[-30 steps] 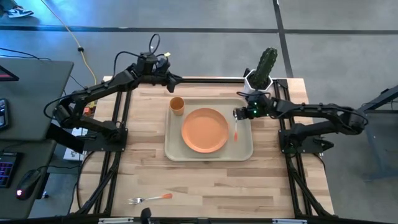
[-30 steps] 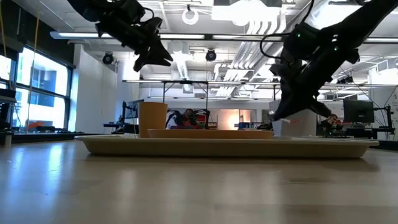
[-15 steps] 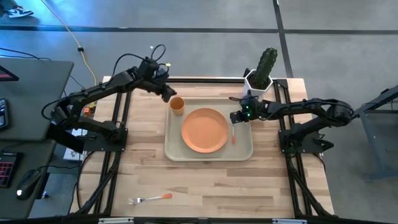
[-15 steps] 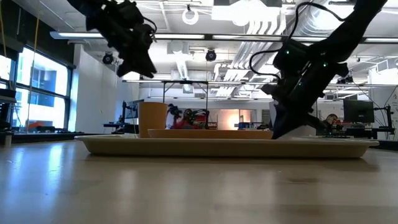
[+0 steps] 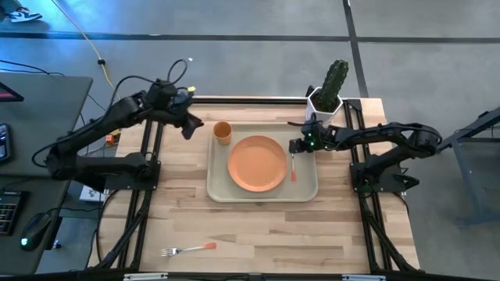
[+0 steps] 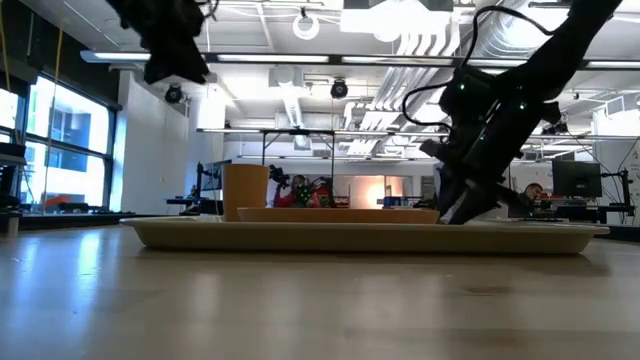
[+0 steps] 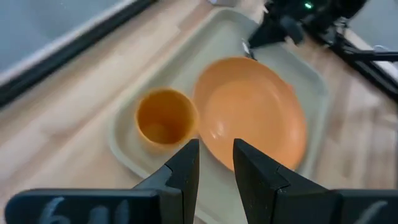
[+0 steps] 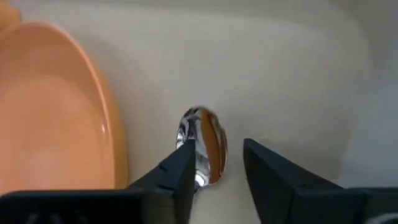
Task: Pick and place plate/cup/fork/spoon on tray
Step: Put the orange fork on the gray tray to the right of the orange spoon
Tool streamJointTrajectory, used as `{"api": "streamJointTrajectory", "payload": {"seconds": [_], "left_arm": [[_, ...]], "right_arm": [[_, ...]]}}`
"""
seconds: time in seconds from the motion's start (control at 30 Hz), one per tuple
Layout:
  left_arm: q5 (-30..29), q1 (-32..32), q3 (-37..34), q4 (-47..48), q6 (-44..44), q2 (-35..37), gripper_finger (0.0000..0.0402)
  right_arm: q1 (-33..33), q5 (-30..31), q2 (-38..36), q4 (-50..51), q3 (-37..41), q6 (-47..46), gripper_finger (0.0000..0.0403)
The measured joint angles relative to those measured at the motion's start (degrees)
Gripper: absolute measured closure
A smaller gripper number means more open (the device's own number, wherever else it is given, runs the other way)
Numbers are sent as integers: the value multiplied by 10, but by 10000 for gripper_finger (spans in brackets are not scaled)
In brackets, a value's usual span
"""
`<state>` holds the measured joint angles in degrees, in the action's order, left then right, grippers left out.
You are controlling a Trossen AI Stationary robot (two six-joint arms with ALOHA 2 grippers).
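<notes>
Wooden table [image 5: 266, 226]; possibly workshop room behind.

High view: straight down over the whole table [image 5: 266, 234], both arms in shot; low view: parked at tabletop height, staring level across the tray [image 6: 370, 236] into the room behind; left wrist view: looking down from a bit off at the cup [image 7: 163, 118] and plate [image 7: 255, 118]; right wrist view: jammed right up against the spoon [image 8: 204, 144] beside the plate's rim; tray shared by all four.
</notes>
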<state>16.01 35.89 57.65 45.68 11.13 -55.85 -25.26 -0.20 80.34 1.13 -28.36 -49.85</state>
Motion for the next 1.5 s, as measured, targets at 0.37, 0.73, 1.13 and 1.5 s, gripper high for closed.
{"api": "streamJointTrajectory", "payload": {"seconds": [0.37, 0.73, 1.13, 1.5], "left_arm": [[-65, -265, -117, 34, 308, 136, 314], [-141, -665, -186, -78, 599, 17, 314], [-195, -925, -186, -295, 627, -234, 314], [-184, -938, -125, -316, 595, -399, 314]], "right_arm": [[45, 136, -124, 3, 0, 21, 242], [93, 121, -218, 36, -1, 88, 242], [184, 152, -226, 64, -1, 80, 242], [206, 156, -226, 87, -1, 74, 242]]}}
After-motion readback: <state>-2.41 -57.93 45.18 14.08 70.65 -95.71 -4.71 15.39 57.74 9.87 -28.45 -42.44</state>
